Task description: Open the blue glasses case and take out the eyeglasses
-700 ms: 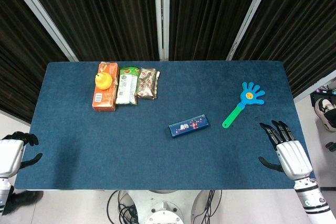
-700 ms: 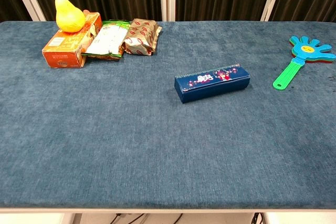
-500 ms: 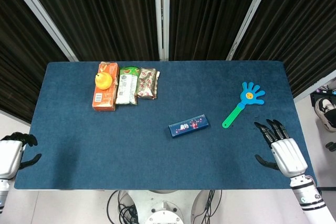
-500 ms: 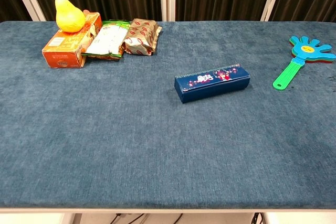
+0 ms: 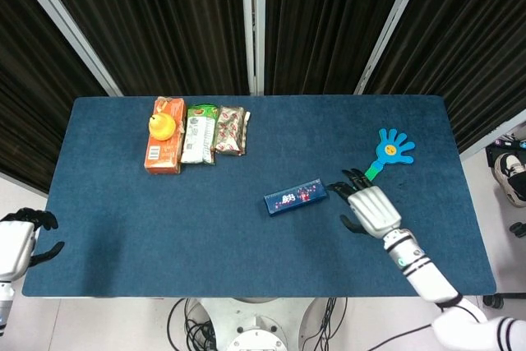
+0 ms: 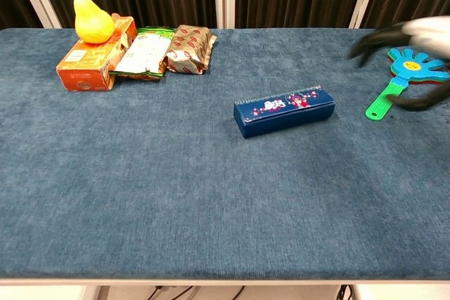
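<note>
The blue glasses case (image 5: pixel 296 196) is seen closed, lying flat near the middle of the blue desk (image 5: pixel 123 228), its long side slightly angled. No eyeglasses are visible. The right hand (image 5: pixel 368 207) is held over the desk just beside the right end of the case, not touching it; its fingers (image 5: pixel 352 178) are spread apart and nothing is gripped. In the chest view the same hand (image 6: pixel 415 33) is blurred at the right edge. A blue hand-shaped clapper (image 5: pixel 386 158) with a green handle lies just beyond the right hand. The left hand (image 5: pixel 18 240) is kept off the left edge of the desk, fingers apart, holding nothing. At the far left of the desk an orange box (image 5: pixel 164 150) is noted with a yellow pear (image 5: pixel 162 126) on top, and two snack packets (image 5: pixel 215 131) lie beside it.
</note>
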Tool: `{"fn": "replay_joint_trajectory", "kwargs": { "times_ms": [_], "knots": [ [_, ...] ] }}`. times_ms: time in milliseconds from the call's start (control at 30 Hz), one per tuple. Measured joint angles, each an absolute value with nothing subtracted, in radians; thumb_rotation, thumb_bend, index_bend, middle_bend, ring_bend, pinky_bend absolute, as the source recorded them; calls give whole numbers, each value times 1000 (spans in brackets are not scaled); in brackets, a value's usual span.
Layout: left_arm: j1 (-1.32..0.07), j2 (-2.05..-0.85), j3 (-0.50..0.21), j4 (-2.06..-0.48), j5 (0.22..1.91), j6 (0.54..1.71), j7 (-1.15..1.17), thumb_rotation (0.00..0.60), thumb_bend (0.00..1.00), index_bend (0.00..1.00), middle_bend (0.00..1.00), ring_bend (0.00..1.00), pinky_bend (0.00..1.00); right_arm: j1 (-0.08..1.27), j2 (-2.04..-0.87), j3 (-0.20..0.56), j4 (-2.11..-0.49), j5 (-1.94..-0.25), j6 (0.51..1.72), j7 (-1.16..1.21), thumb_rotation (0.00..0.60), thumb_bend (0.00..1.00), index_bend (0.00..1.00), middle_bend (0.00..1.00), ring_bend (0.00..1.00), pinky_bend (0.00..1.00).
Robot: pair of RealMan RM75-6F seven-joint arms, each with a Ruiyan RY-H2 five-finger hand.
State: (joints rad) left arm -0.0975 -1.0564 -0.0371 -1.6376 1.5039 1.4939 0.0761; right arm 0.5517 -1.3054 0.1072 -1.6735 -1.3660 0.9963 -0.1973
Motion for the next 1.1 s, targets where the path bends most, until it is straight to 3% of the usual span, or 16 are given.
{"fn": "replay_joint_trajectory", "kwargs": {
  "times_ms": [200, 400, 700, 1100],
  "knots": [
    [-99, -1055, -38, -1637, 1503, 1490, 71, 600, 165, 538, 533, 391, 521, 666, -1451, 164, -1593, -1222, 899, -327, 600, 351, 215, 263, 19, 0],
    [-100, -1054, -39, -1637, 1503, 1488, 67, 600, 164, 538, 533, 391, 521, 727, -1517, 182, -1531, -1118, 848, -408, 600, 366, 225, 267, 19, 0],
    [-100, -1054, -40, -1638, 1502, 1485, 68, 600, 164, 538, 533, 391, 521, 771, -1550, 173, -1484, -1045, 825, -451, 600, 420, 245, 274, 20, 0],
    [-101, -1052, -40, -1639, 1501, 1482, 66, 600, 164, 538, 533, 391, 520, 796, -1569, 169, -1445, -1031, 833, -442, 600, 419, 248, 274, 20, 0]
  ]
}}
